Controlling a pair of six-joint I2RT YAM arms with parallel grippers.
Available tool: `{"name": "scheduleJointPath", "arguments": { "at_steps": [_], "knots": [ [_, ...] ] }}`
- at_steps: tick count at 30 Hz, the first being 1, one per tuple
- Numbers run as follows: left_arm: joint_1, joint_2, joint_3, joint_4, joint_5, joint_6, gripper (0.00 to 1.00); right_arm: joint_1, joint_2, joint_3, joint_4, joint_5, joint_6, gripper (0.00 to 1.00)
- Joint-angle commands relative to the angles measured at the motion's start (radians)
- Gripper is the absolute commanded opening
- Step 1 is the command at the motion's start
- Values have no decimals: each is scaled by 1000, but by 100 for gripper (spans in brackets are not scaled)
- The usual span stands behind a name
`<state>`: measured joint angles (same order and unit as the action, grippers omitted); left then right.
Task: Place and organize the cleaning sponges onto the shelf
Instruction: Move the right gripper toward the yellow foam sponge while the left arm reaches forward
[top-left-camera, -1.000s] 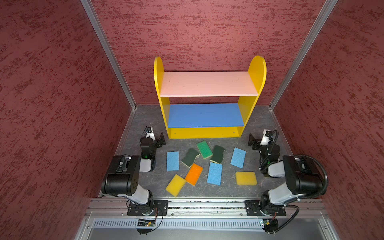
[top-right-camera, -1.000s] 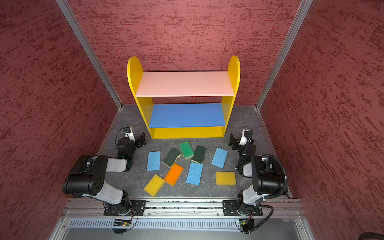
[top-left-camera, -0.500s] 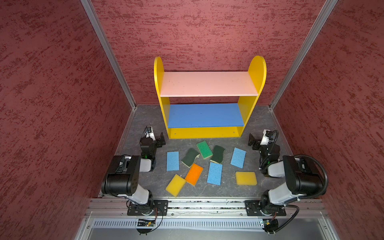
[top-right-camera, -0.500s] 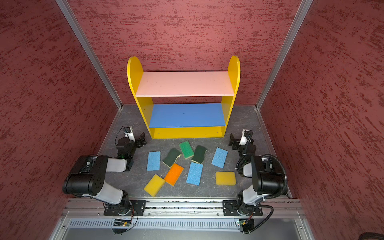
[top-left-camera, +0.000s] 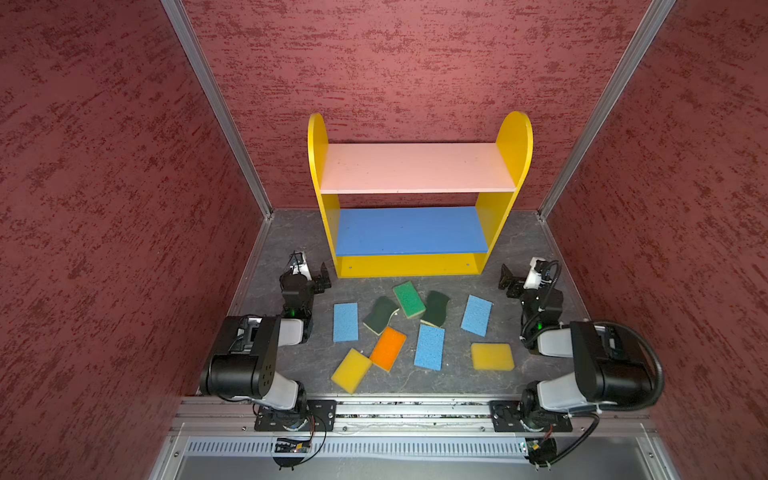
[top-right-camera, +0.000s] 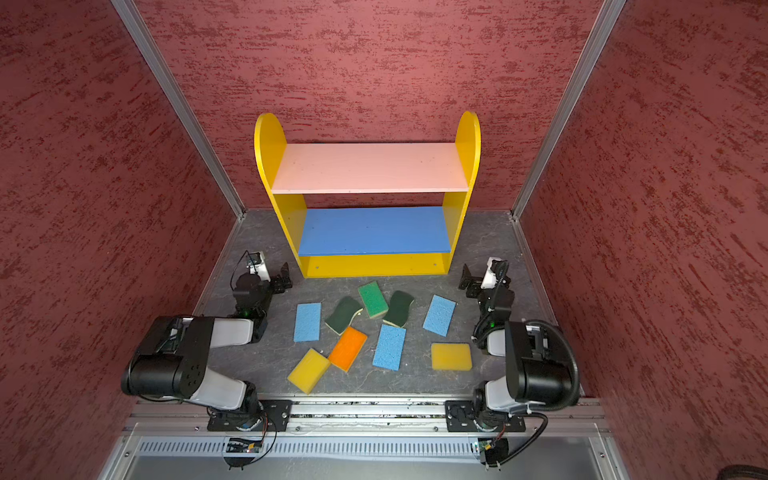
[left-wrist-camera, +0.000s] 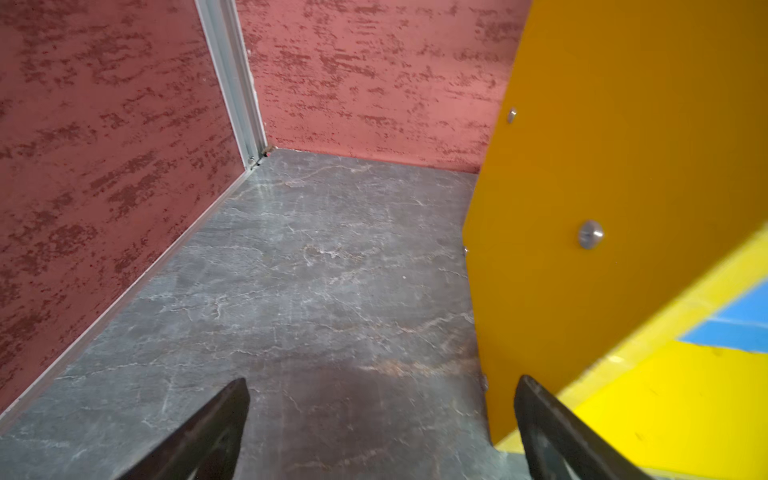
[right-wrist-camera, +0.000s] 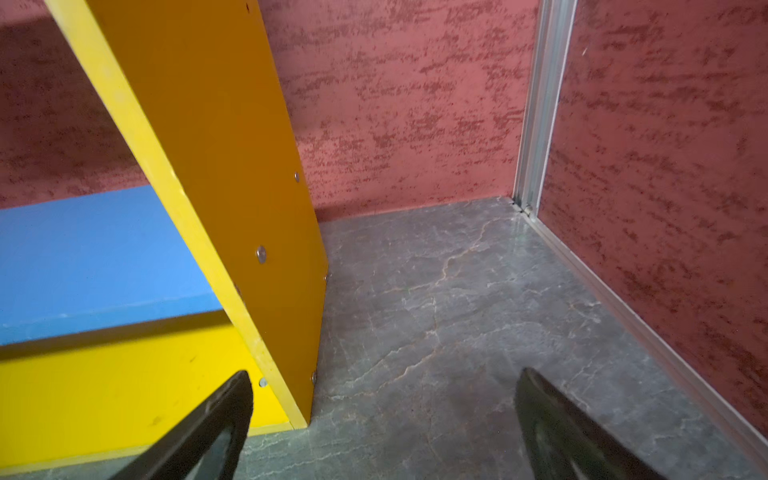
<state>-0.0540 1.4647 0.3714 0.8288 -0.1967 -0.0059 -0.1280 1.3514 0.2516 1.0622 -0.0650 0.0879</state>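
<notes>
1. Looking down, both top views take in all nine foam cleaning sponges, which neither wrist view shows; they lie scattered on the grey marbled floor (top-left-camera: 291, 232), just on the near side of the small yellow shelf unit (top-left-camera: 318, 166) standing against the far wall
2. Only the left wrist view shows the left gripper (left-wrist-camera: 380, 386) closely: its two black fingers (left-wrist-camera: 208, 436) are spread wide with only floor between them, gripping nothing, beside the outer face of the shelf's left side panel
3. Only the right wrist view does so for the right gripper (right-wrist-camera: 384, 374): jaws equally wide, nothing held, pointing at the near foot of the right side panel
4. From above, the shelf has round-topped yellow sides, a pale pink upper board (top-left-camera: 415, 166), a blue middle board (top-left-camera: 409, 230) and a yellow base (top-left-camera: 409, 264)
5. Along the far row, left to right: a light blue rectangle (top-left-camera: 345, 322), a wavy dark green scourer (top-left-camera: 380, 314), a bright green-topped rectangle (top-left-camera: 409, 299), a second wavy scourer (top-left-camera: 436, 308) and a tilted light blue rectangle (top-left-camera: 476, 314); the green-topped one sits between the two scourers, touching or nearly touching both
6. Nearer: a yellow block (top-left-camera: 351, 370) touching an orange block (top-left-camera: 387, 348), a third light blue rectangle (top-left-camera: 429, 347), and a rounded yellow block (top-left-camera: 492, 356) alone at the right
</notes>
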Motion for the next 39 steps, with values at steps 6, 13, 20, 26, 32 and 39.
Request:
{"name": "scheduleJointPath", "arguments": {
  "at_steps": [6,13,20,26,32,39],
  "knots": [
    [-80,-158,89,-224,-180,36,99,8,-248,109,-437,80,43,99],
    [-213,-335,101,-434,-295,22,99,31,-404,174,-701,139,140,99],
    [-309,-529,138,-742,-354,-100,99,62,-433,318,-1122,162,296,99],
    [-344,-658,182,-974,-370,-266,99,120,-399,433,-1488,175,417,97],
    [-348,-710,271,-1187,-407,-413,100,185,-416,476,-1696,73,519,96],
    [-354,-636,399,-1399,-378,-465,99,226,-467,486,-1809,-34,602,93]
  ]
}}
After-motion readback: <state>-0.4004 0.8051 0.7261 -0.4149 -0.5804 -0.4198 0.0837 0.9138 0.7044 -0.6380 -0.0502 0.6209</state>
